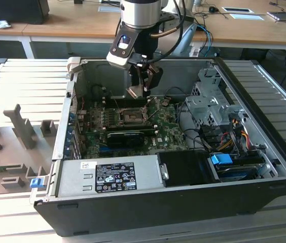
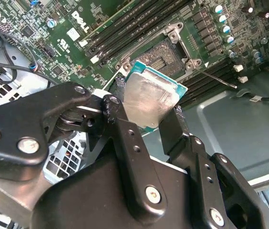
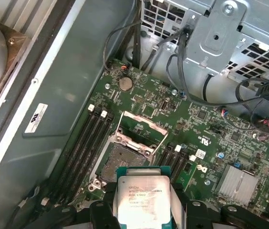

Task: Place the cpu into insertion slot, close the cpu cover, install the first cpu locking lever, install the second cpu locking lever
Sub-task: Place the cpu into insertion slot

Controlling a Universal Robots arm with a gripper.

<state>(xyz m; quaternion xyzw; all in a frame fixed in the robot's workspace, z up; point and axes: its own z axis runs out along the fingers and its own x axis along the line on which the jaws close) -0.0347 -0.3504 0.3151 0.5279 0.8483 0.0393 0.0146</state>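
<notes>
**CPU Gripped Above the Open Socket**

1. Grip state. My black two-finger gripper (image 2: 146,109) is closed on the cpu (image 2: 149,101), a small flat square chip with a pale silver-grey metal top and a teal-green edge. One finger (image 2: 117,102) presses one side of the chip and the opposite finger (image 2: 174,125) presses the other. In the first wrist view the gripper (image 3: 143,211) holds the cpu (image 3: 143,196) with its metal top facing the camera.

2. Position of the cpu. In the exterior view the gripper (image 1: 142,87) hangs inside the open black desktop computer case (image 1: 148,212), with the cpu (image 1: 135,91) clear of the green motherboard (image 1: 171,132). The chip is above the board and near the square cpu socket (image 1: 132,117). It is not seated in it.

3. Socket state. In the first wrist view the socket (image 3: 124,161) lies open and bare. The cpu cover (image 3: 141,125), a thin silvery-grey metal frame plate with a large square window, stands raised from its hinge at the socket edge farther from the gripper. In the second wrist view the socket (image 2: 165,56) sits just beyond the held chip.

4. Surroundings. Black memory slots (image 3: 83,143) run along both sides of the socket. In the exterior view a black rectangular card (image 1: 125,136) lies just beside the socket, and a grey power supply box (image 1: 107,174) occupies the near wall of the case.
</notes>
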